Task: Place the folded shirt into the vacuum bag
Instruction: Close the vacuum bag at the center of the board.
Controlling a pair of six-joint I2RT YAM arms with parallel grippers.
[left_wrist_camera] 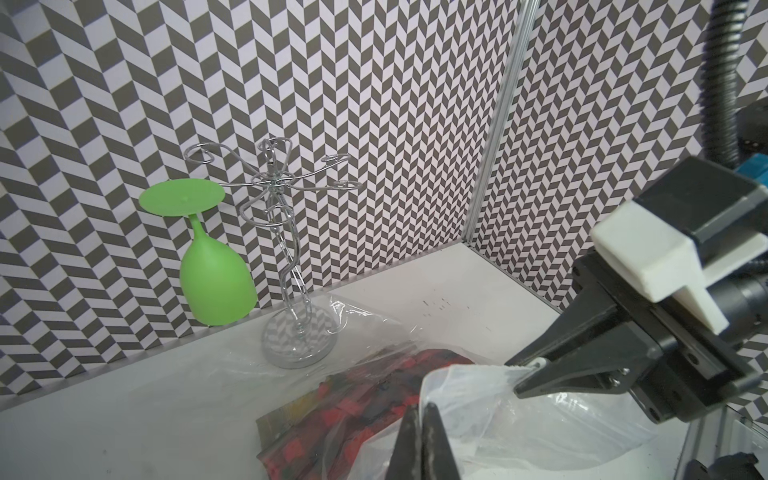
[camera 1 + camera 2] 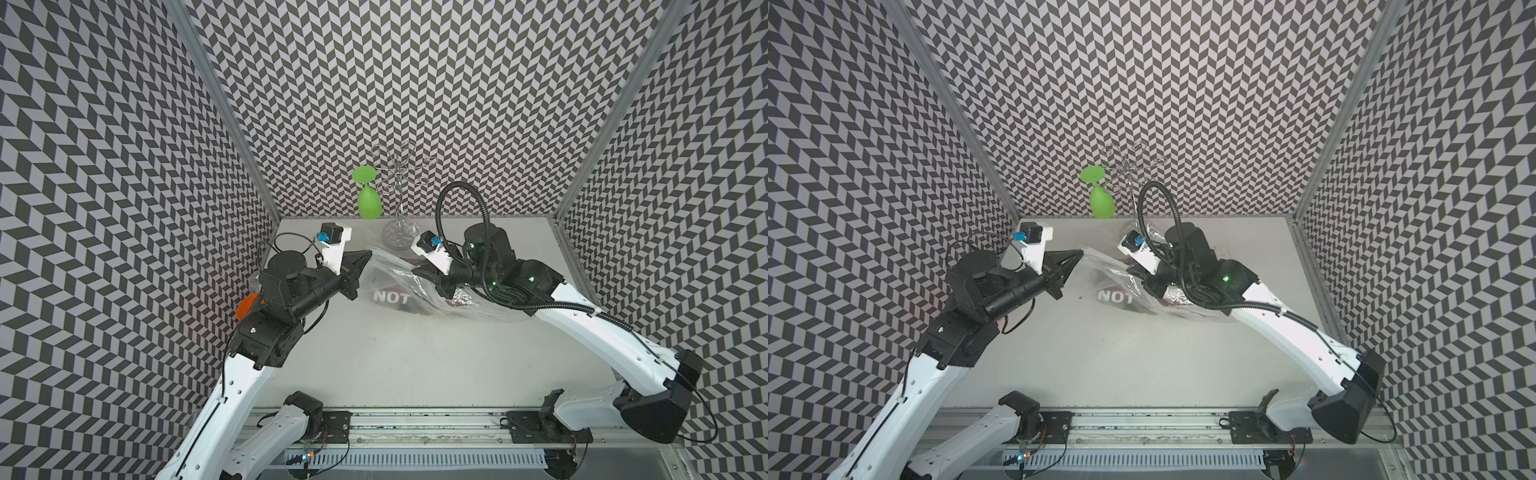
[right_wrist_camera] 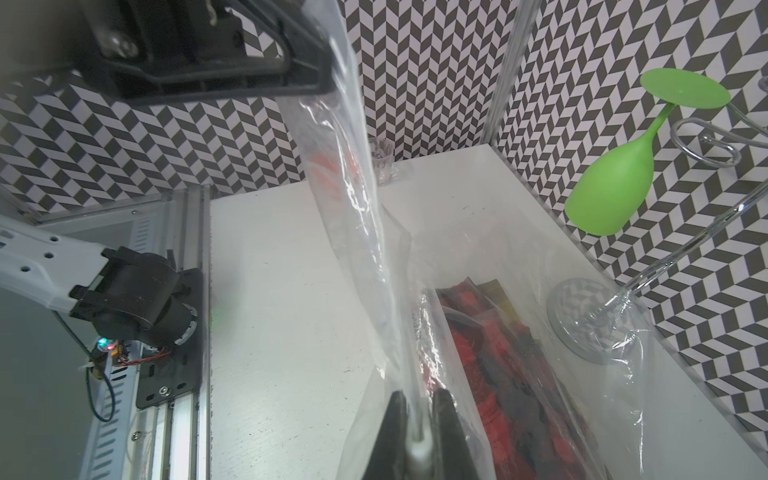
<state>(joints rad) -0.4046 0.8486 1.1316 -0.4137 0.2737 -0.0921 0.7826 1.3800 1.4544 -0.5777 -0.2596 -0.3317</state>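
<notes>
The vacuum bag [image 2: 392, 270] is clear, crinkly plastic lying at the back middle of the table, with one edge lifted. My left gripper [image 2: 368, 254] is shut on that raised edge [image 1: 422, 409]. My right gripper [image 2: 415, 272] is shut on the same edge a short way along [image 3: 419, 399]. The film [image 3: 353, 208] runs taut between the two. The folded shirt [image 2: 390, 297] is dark with red patches and white letters "NOT". It lies flat under the raised edge [image 1: 353, 399] and shows through the film [image 3: 490, 353]. Both top views show it [image 2: 1115, 296].
A wire glass rack [image 2: 400, 199] stands at the back wall with its round base [image 1: 297, 340] touching the bag. A green wine glass [image 2: 369, 203] hangs upside down on it. A small clear glass [image 3: 381, 164] stands at the left edge of the table. Something orange [image 2: 248, 306] sits behind the left arm.
</notes>
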